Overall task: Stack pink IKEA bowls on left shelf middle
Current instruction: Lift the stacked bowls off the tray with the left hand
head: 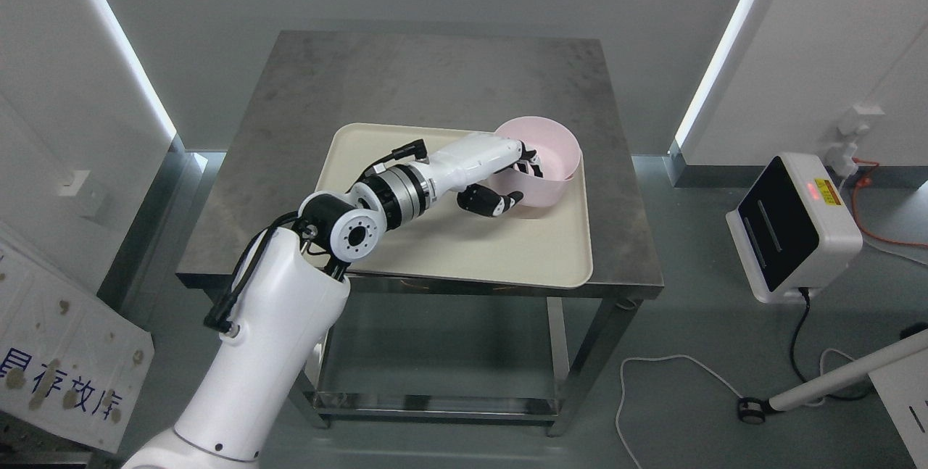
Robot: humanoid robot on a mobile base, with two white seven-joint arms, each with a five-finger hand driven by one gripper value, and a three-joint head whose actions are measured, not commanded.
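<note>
Gripping the pink bowl's rim on the cream tray, left robot hand, fingers closed.

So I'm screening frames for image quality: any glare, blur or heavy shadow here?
Head view: sharp throughout; even, soft lighting; bright light strips on the walls left and right are blown out; the steel table shows only dull sheen; the left hand casts a faint shadow on the tray beside the pink bowl.
</note>
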